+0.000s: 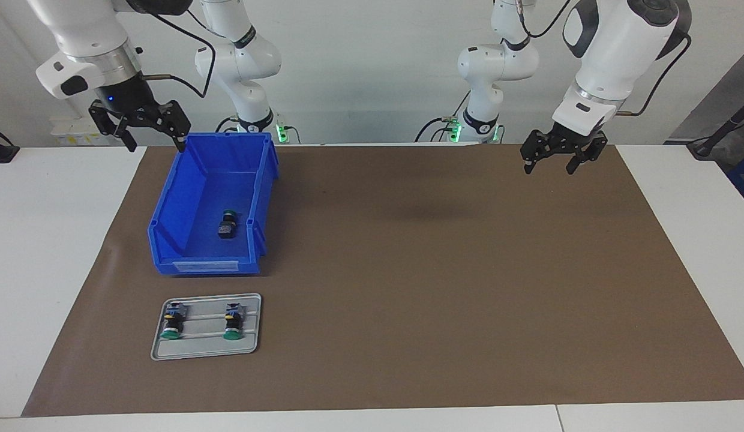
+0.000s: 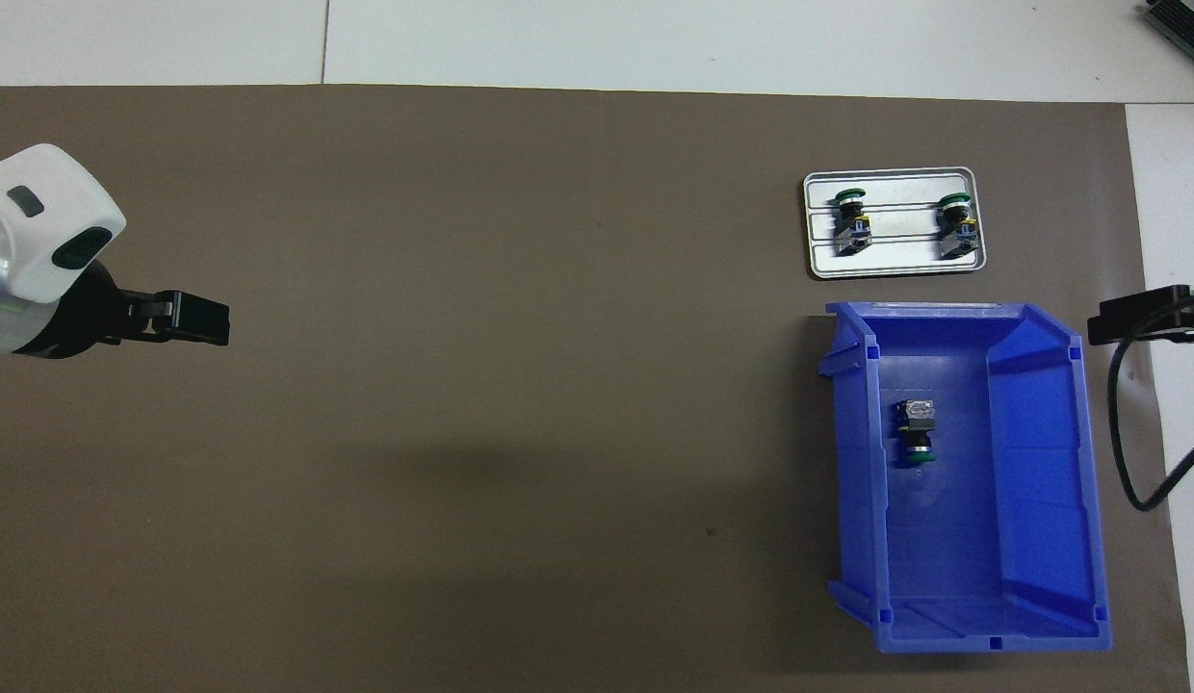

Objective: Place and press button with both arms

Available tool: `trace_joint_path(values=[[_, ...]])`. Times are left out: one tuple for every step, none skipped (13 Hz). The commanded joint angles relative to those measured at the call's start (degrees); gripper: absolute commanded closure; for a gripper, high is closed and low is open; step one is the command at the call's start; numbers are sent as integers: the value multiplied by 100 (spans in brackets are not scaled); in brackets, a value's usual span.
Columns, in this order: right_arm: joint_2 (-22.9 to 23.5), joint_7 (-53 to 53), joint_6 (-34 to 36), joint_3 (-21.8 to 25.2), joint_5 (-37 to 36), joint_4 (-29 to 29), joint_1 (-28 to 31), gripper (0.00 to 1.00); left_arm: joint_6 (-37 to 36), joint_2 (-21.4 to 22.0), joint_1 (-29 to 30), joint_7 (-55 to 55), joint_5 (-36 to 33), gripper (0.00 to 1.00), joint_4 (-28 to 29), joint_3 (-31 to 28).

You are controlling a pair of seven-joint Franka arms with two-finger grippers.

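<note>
One button (image 1: 227, 225) (image 2: 917, 433) with a green cap lies on its side on the floor of the blue bin (image 1: 168, 198) (image 2: 852, 462). Two more alike lie on the grey tray (image 1: 204, 354) (image 2: 891, 271), which sits farther from the robots than the bin. My right gripper (image 1: 155, 141) (image 2: 1131, 322) hangs open and holds nothing, above the bin's outer corner at the right arm's end. My left gripper (image 1: 549, 168) (image 2: 202, 322) hangs open and holds nothing over the brown mat at the left arm's end.
A brown mat (image 1: 408, 270) (image 2: 462, 385) covers most of the white table. The bin and tray stand together toward the right arm's end. A black cable (image 2: 1127, 452) loops beside the bin.
</note>
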State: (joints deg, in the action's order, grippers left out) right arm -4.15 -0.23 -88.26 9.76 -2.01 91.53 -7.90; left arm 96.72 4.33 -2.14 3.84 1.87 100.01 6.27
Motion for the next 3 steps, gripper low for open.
trace_joint_path(values=[[-122, -109, -104, -26, -133, 190, 17, 0, -4, 104, 29, 12, 68, 0, 71, -3], [-122, -74, -95, -26, -133, 190, 17, 0, -4, 104, 29, 12, 68, 0, 71, -3], [-122, -65, -95, -26, -133, 182, 17, 0, -4, 104, 29, 12, 68, 0, 71, -3]])
